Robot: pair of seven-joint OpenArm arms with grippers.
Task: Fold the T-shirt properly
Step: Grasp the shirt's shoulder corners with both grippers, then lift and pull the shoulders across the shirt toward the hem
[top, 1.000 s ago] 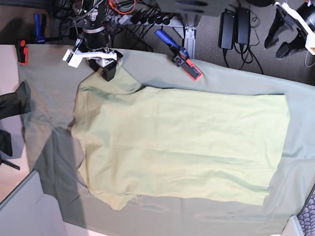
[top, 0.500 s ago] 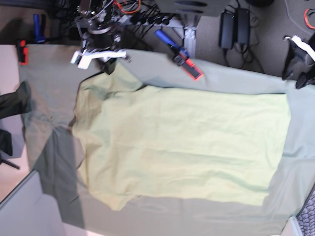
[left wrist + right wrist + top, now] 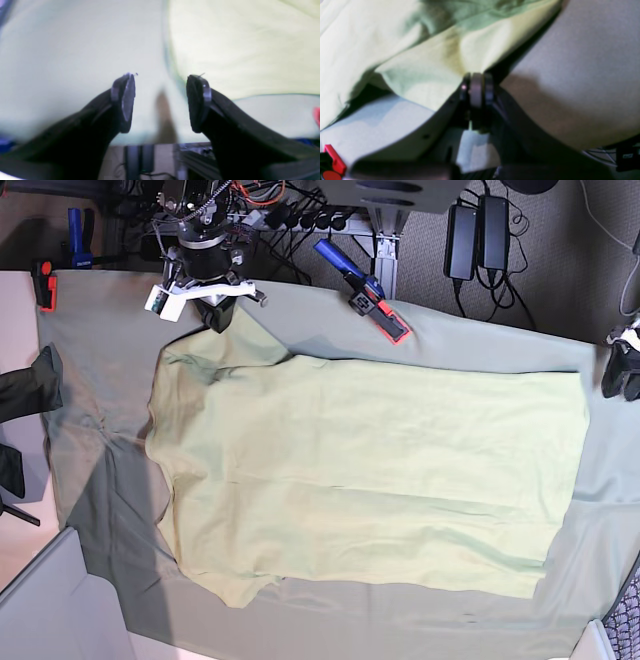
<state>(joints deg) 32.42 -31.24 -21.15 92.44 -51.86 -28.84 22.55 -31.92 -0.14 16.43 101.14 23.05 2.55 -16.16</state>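
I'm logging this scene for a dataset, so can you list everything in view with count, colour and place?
Pale yellow-green short-sleeved T-shirt: one, spread flat mid-table, one sleeve pinched at the far left corner.
Dull grey-green table cloth: one, covering the table under the shirt.
Blue and red clamp: one, on the cloth's far edge.
Red clamp: one, far left corner.
Dark fabric piece: one, off the left edge.
Black power bricks: two, on the floor beyond the table.
Right gripper: black, shut on the sleeve.
Left gripper: black, open, beside the shirt's hem edge.
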